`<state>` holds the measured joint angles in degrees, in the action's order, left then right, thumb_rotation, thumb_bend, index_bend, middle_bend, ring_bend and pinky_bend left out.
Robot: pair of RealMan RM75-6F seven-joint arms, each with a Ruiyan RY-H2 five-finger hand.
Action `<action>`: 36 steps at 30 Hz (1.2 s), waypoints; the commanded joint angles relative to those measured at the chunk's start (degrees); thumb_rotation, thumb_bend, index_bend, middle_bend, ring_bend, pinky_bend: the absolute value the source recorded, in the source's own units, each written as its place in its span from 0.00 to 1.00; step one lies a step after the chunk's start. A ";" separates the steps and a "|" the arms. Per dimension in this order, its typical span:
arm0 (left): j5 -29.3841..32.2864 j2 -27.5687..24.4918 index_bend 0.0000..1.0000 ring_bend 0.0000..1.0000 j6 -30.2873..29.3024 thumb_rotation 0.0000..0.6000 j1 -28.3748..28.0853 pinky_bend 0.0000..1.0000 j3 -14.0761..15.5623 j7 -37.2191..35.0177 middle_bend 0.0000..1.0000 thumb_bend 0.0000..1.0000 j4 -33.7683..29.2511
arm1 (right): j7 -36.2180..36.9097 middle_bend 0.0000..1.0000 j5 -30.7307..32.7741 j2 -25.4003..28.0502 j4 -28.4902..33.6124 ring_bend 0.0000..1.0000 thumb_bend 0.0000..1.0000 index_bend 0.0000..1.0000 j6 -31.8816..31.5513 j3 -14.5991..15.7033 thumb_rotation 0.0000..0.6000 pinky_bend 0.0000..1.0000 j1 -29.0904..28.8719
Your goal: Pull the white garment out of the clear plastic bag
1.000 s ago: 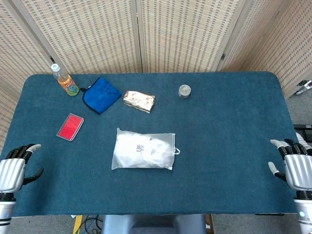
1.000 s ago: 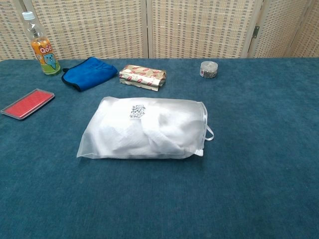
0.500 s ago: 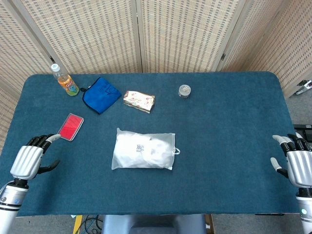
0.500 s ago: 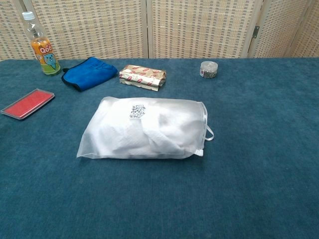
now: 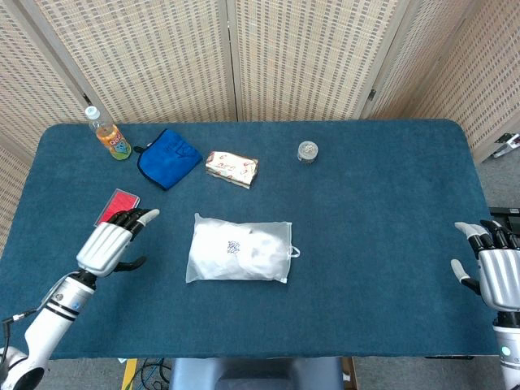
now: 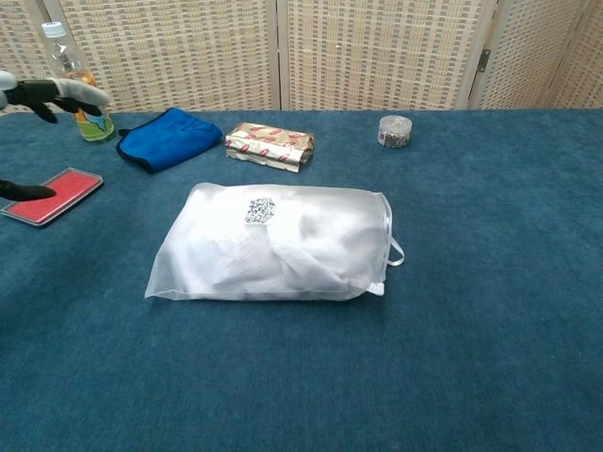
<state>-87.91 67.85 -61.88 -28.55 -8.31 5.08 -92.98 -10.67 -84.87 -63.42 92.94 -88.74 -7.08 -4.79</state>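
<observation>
With the clear plastic bag (image 5: 240,250) holding the white garment (image 6: 283,247) mid-surface, we hold our left hand (image 5: 110,244) just left, fingers apart for grasping; our right hand (image 5: 496,276) waits far right, likewise apart.

Blue-carpeted desk (image 5: 382,236). At centre, clear plastic bag (image 5: 239,249) lying flat, white garment (image 5: 258,253) inside, opening toward right. Along far side, left to right: drink bottle (image 5: 108,134) upright, blue cloth (image 5: 168,156), patterned packet (image 5: 231,168), small round tin (image 5: 307,151). Red flat case (image 5: 115,205) near left edge, partly hidden
</observation>
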 commanded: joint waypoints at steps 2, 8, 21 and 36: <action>1.51 1.85 0.02 0.10 4.27 1.00 -3.75 0.16 -0.40 3.05 0.10 0.24 -1.02 | 0.04 0.32 0.01 -0.05 0.06 0.19 0.25 0.26 0.08 0.10 1.00 0.26 0.02; 5.04 3.82 0.00 0.07 9.29 1.00 -7.26 0.14 -0.40 7.23 0.05 0.23 -2.16 | 0.25 0.32 0.04 -0.06 0.02 0.19 0.25 0.26 -0.06 0.19 1.00 0.26 0.18; 12.51 9.75 0.00 0.06 14.45 1.00 -13.33 0.14 -0.78 16.16 0.02 0.23 -0.70 | 1.30 0.32 -0.11 0.43 0.08 0.19 0.25 0.26 -0.17 0.55 1.00 0.26 0.61; 23.92 15.29 0.00 0.05 17.69 1.00 -19.16 0.14 0.67 25.70 0.02 0.23 0.81 | 3.00 0.32 0.33 0.49 -0.62 0.19 0.25 0.26 -0.03 0.85 1.00 0.26 1.15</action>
<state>-64.90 82.36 -44.14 -47.13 -7.90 30.07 -92.61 -7.67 -84.54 -62.92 92.32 -88.76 -6.24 -3.63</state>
